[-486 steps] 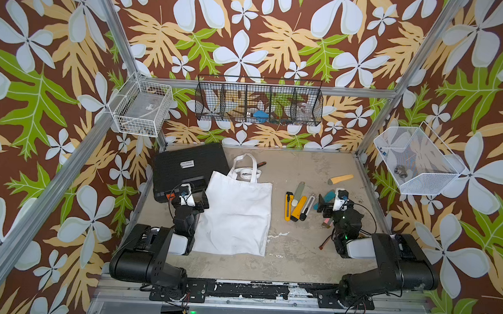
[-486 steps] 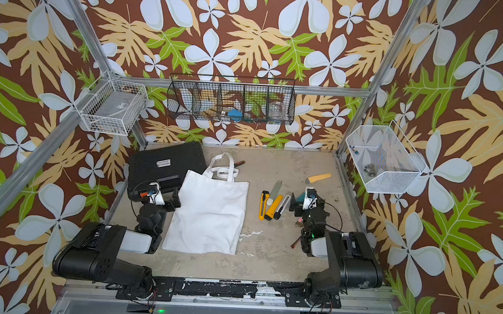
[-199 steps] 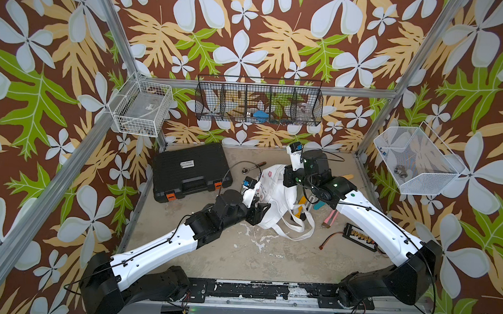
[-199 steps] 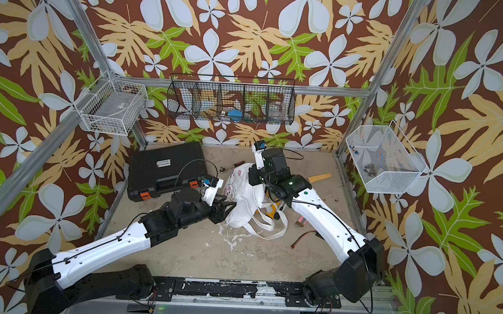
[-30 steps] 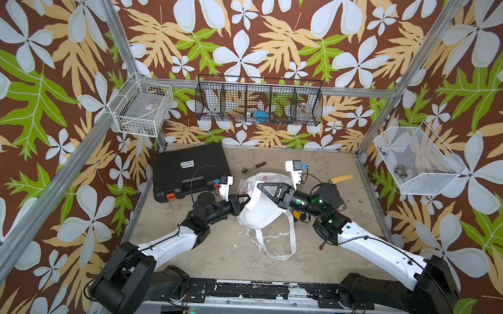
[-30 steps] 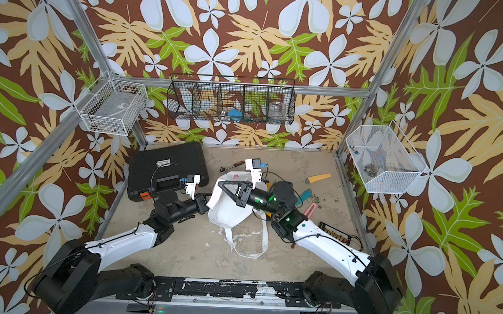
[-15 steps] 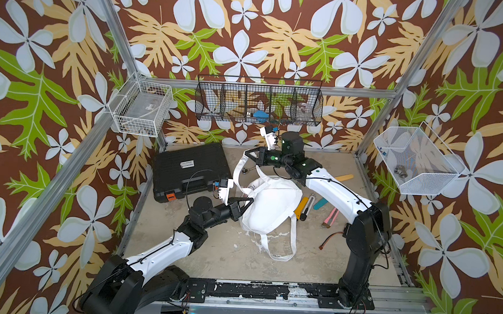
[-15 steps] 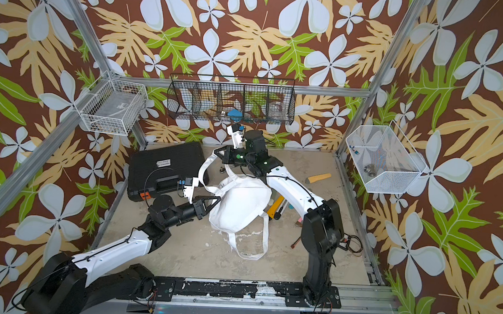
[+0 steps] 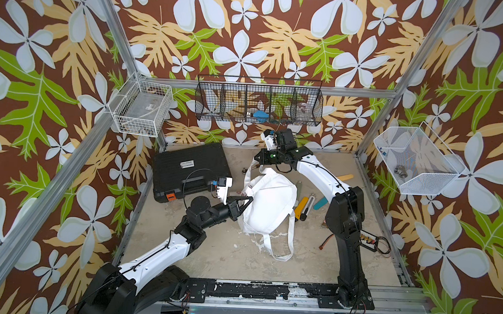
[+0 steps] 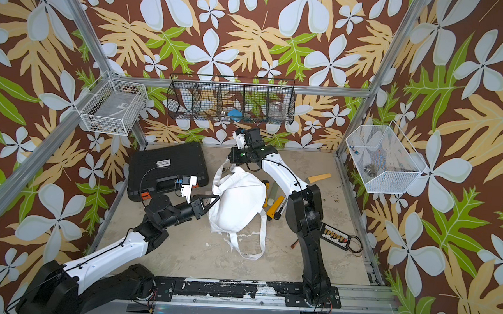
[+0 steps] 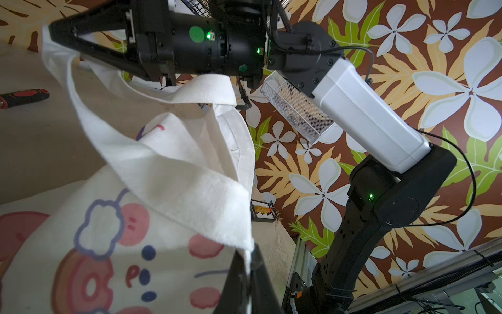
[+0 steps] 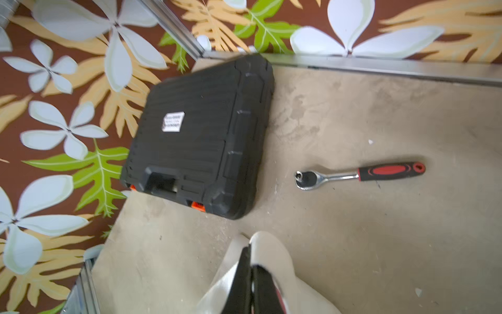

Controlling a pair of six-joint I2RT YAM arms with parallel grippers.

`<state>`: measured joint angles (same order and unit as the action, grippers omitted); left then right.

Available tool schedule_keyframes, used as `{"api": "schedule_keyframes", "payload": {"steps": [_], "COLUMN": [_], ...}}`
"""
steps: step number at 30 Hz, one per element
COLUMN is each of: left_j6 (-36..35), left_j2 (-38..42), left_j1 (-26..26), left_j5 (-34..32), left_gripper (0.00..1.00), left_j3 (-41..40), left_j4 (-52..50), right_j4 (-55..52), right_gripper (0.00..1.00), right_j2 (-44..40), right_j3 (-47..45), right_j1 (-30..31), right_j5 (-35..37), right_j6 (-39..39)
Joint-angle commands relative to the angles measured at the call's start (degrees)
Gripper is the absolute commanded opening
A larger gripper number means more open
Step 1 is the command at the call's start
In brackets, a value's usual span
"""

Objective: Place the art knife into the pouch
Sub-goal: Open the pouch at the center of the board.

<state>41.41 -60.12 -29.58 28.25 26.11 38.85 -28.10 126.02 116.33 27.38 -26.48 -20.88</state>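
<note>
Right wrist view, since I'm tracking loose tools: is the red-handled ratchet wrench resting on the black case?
No, the ratchet wrench lies on the bare table beside the black case, with a gap between them.

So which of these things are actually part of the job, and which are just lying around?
Part of the job: the pouch, gripped by the left gripper and right gripper; the yellow knife beside it, likely the art knife.
Lying about: black tool case, ratchet wrench, black wire basket.
</note>
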Motion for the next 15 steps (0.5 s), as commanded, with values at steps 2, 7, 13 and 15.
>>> {"api": "schedule_keyframes", "payload": {"steps": [2,7,13,15], "left_j6": [-1.26,-1.68,-0.77,-0.47], "left_j2": [-0.19,-0.27,-2.27,-2.71], "left_j1": [-0.04,0.05,0.18,0.31], "left_j5": [-1.47,-2.95,-3.28,-3.3], "left_gripper": [0.0,0.0,0.0,0.0], "left_j3": [1.33,3.66,3.52,3.42], "left_j4": [1.94,0.83,2.15,2.71], "right_j4": [-3.81,-2.0,1.79,0.82], "right_gripper": [0.0,0.23,0.77,0.84], "right_j2": [-1.38,-6.03,-19.23,-22.16], "right_j3": [-5.81,-14.66,-18.02,-17.13], "right_j1": [-0.08,-0.28,-1.69,-1.99], "right_j5": [2.46,10.01,21.08,24.72], "right_j6": [5.88,8.05,7.26,7.36]}}
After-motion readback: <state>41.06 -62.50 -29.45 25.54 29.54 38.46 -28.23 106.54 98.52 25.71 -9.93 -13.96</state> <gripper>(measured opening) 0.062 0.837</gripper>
